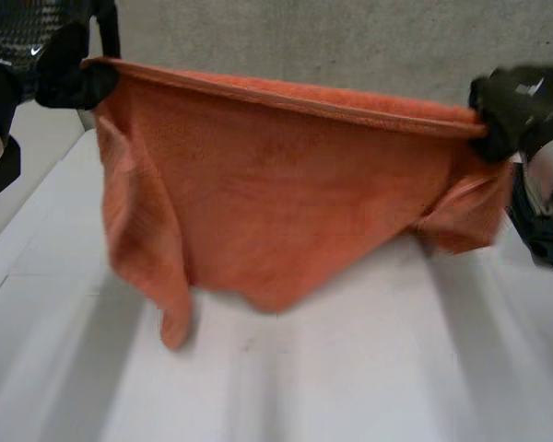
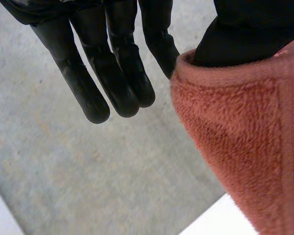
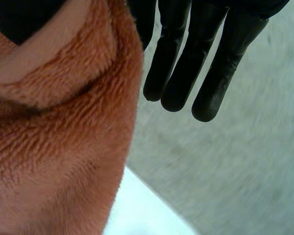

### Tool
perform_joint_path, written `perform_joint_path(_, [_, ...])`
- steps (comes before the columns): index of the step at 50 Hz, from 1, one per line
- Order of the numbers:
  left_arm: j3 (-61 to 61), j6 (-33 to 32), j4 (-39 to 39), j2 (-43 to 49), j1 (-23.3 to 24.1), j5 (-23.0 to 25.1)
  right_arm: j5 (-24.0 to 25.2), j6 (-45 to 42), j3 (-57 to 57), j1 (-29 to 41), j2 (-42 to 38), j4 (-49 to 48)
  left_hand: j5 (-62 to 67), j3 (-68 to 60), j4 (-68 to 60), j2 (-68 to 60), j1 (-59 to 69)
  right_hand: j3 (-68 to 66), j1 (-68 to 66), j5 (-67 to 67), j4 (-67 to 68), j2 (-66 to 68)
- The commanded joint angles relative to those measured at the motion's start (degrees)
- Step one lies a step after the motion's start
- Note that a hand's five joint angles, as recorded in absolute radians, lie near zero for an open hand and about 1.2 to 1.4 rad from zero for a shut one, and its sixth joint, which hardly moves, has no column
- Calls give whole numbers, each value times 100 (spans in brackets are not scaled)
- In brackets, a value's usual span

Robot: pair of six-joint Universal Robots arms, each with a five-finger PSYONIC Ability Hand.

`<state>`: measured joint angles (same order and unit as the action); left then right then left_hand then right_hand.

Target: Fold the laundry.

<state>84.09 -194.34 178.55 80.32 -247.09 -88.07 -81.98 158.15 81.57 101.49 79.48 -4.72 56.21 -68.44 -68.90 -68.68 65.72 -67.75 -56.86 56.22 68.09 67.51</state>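
An orange fleece towel (image 1: 286, 203) hangs stretched in the air between my two hands, its lower edge sagging just over the white table (image 1: 369, 368). My left hand (image 1: 69, 78) pinches the towel's upper left corner. My right hand (image 1: 507, 106) pinches the upper right corner, where some cloth bunches below it. In the left wrist view, my left hand (image 2: 112, 73) keeps most fingers straight while the thumb clamps the towel's hem (image 2: 245, 137) against one finger. The right wrist view has my right hand (image 3: 196, 58) doing the same, thumb pressed on the towel (image 3: 63, 147).
Beyond the table's far edge lies grey concrete (image 1: 350, 46). Bare white tabletop stretches under and in front of the hanging towel.
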Motion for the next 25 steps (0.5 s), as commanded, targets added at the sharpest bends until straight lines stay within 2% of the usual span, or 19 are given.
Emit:
perform_joint_path(1, [397, -95, -453, 660, -278, 256, 736, -987, -1458, -121, 569, 2781, 1379, -1156, -1110, -1132, 1428, -1225, -2314, 1378, 1191, 1249])
perform_joint_path(2, [415, -148, -505, 791, -278, 273, 762, -1144, -1590, -121, 421, 3184, 1379, -1156, -1110, -1132, 1428, -1225, -2314, 1378, 1191, 1249])
perform_joint_path(7, [362, -787, -707, 1642, -278, 273, 728, -2137, -1635, -59, -291, 3978, 1379, -1156, -1110, -1132, 1428, -1225, -2314, 1378, 1191, 1249])
perform_joint_path(10, [283, -1097, -690, 2074, -296, 282, 605, -2725, -1644, -33, -730, 4181, 1379, -1156, -1110, -1132, 1428, -1225, -2314, 1378, 1191, 1249])
perform_joint_path(15, [-409, -1510, -655, 3215, -287, 247, 209, -2842, -1915, 46, -1504, 4059, 1379, -1156, -1110, -1132, 1428, -1225, -2314, 1378, 1191, 1249])
perform_joint_path(18, [-928, -1511, -603, 3630, -287, 238, -45, -2798, -2528, 116, -2092, 3525, 1379, -1156, -1110, -1132, 1428, -1225, -2314, 1378, 1191, 1249])
perform_joint_path(21, [-1763, -1511, -200, 4052, -287, 221, -195, -2693, -3005, 292, -2375, 2935, 1379, -1156, -1110, -1132, 1428, -1225, -2314, 1378, 1191, 1249])
perform_joint_path(24, [-2440, -1511, 599, 4168, -279, 194, -362, -2421, -3672, 485, -2525, 1890, 1379, -1156, -1110, -1132, 1428, -1225, -2314, 1378, 1191, 1249])
perform_joint_path(25, [-2581, -1519, 871, 4168, -270, 194, -423, -2246, -3987, 555, -2560, 1235, 1379, -1156, -1110, -1132, 1428, -1225, -2314, 1378, 1191, 1249])
